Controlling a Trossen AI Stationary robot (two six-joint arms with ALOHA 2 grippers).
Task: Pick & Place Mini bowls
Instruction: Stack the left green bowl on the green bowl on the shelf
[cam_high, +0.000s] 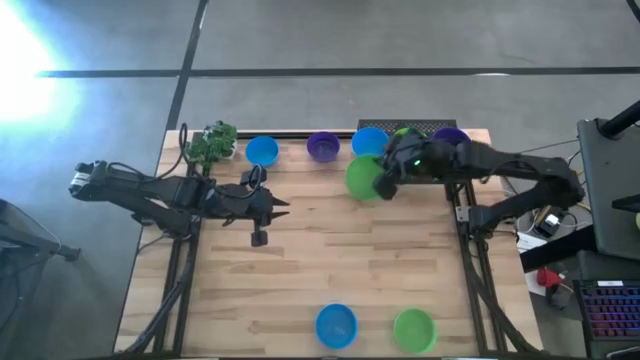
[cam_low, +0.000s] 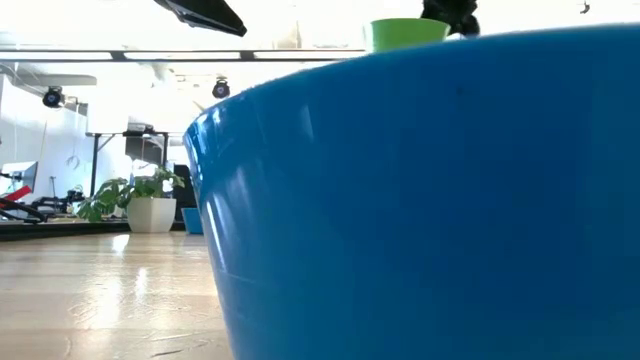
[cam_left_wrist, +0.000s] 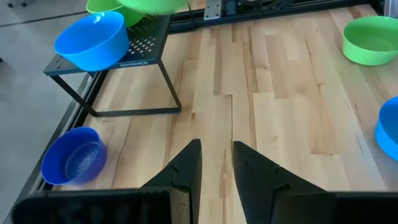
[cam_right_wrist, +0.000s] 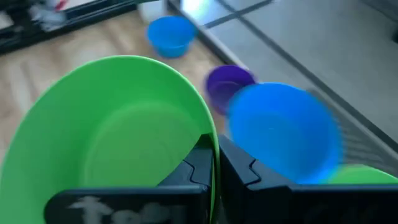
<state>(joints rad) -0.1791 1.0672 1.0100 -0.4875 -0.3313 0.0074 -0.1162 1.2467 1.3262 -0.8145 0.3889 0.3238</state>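
Green mini bowl (cam_high: 363, 179) (rim pinched) — right pincer (cam_high: 384, 185), aloft.

Non-task items we see: table, plant, rack, side clutter.

We see a light wood-plank table (cam_high: 300, 270) on a dark frame, standing on a grey floor (cam_high: 330, 40) crossed by dark lines. A small green leafy plant (cam_high: 213, 143) sits at the table's far left corner; in the low view we see it in a white pot (cam_low: 150, 213). A black perforated metal rack (cam_left_wrist: 146, 46) on thin legs stands at the far edge, right of centre. Off the table's right side we see a dark stand (cam_high: 605, 170), loose cables (cam_high: 545, 220) and a keyboard (cam_high: 610, 310) with lit keys.
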